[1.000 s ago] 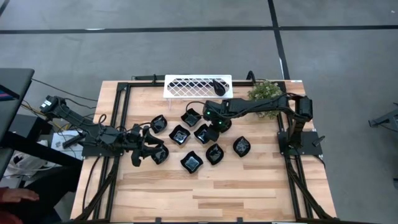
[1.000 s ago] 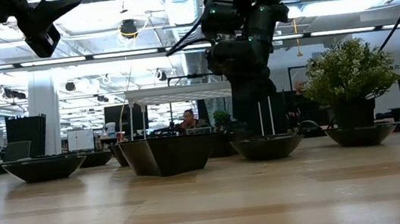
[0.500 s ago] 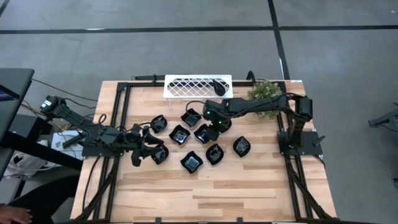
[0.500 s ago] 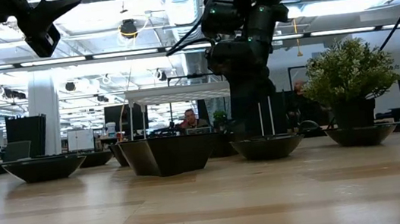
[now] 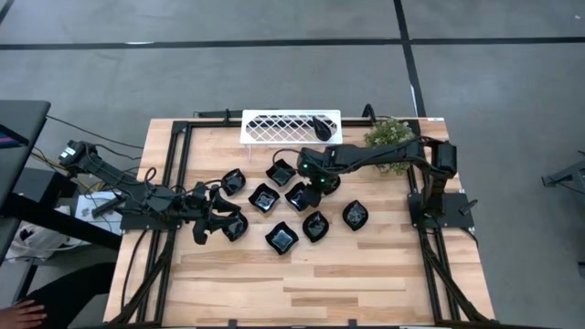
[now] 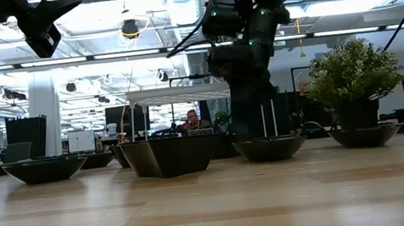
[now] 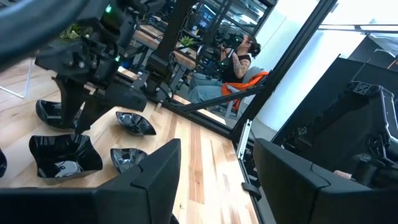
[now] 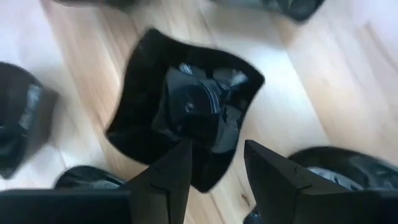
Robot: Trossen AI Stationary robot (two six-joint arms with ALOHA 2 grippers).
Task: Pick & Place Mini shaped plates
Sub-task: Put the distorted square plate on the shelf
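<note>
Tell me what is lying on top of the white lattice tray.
One black dish lies on the white lattice tray, near its right end. The rest of the lattice shows bare; what is beneath the tray is covered.

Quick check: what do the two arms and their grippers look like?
Both arms are dark, jointed, with black cables along them. The left gripper has two broad, flat, angular black fingers. The right gripper has similar matte black tapered fingers; small green lights glow on its wrist housing.

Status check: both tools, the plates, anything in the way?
Right tool open, hovering over a wavy square plate, nothing held. Left tool open, waiting at cluster's left edge. One plate on the white tray. Neighbouring plates crowd close.
</note>
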